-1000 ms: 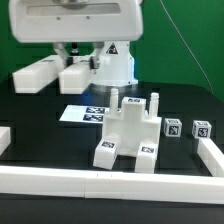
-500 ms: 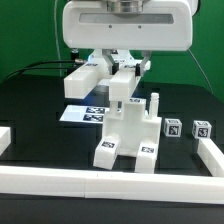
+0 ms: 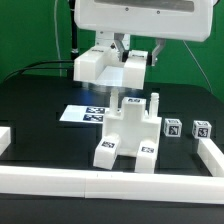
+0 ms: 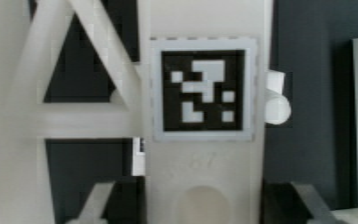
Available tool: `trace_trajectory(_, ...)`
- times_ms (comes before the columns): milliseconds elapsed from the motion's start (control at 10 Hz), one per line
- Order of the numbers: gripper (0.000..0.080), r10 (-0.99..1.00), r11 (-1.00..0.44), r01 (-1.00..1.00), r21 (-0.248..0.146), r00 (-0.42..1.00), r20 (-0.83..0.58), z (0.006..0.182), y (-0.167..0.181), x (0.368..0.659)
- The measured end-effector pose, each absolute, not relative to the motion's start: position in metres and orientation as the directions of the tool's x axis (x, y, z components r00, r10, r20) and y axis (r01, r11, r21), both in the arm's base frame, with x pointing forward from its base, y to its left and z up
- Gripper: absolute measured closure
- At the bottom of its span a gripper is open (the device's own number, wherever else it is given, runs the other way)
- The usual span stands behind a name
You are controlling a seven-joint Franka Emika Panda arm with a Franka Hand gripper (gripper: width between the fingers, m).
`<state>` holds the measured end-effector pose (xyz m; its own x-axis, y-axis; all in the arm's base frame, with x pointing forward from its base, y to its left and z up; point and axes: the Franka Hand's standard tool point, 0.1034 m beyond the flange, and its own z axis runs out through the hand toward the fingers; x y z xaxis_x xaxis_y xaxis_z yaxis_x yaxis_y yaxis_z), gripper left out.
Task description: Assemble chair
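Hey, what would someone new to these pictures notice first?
First, the gripper at the top of the exterior view, holding a white tagged chair piece in the air; the wrist view shows a marker tag on white plastic up close. Right below, the partly built chair stands in the middle of the black table, with two small tagged blocks at the exterior view's right.

**Your arm: white shell, grey fingers**

You are looking at an arm (image 3: 140,14) cased in a broad, glossy white shell with rounded corners. A grey band runs along the shell's twelve o'clock edge. At its nine o'clock side, a thin dark pole stands upright behind it. Below the shell, at six o'clock, the gripper (image 3: 137,52) has grey fingers (image 3: 156,54).
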<state>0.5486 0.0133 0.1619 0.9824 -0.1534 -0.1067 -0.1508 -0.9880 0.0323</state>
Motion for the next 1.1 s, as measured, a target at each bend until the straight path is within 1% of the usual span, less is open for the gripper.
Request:
trace_trajectory(200,0.0515,-0.189,-0.982,-0.188,0.012,0.977,-0.095,0.150,0.024,0.543)
trace_trajectory(500,0.0515,-0.206,-0.978,-0.206,0.008,0.974,-0.096,0.137,0.039,0.537)
trace_trajectory(800,0.0515,-0.198,-0.980,-0.198,0.006,0.976,-0.088,0.135,0.044,0.537)
trace_trajectory(1100,0.0515,-0.199,-0.980,-0.199,0.010,0.976,-0.092,0.126,0.046,0.536)
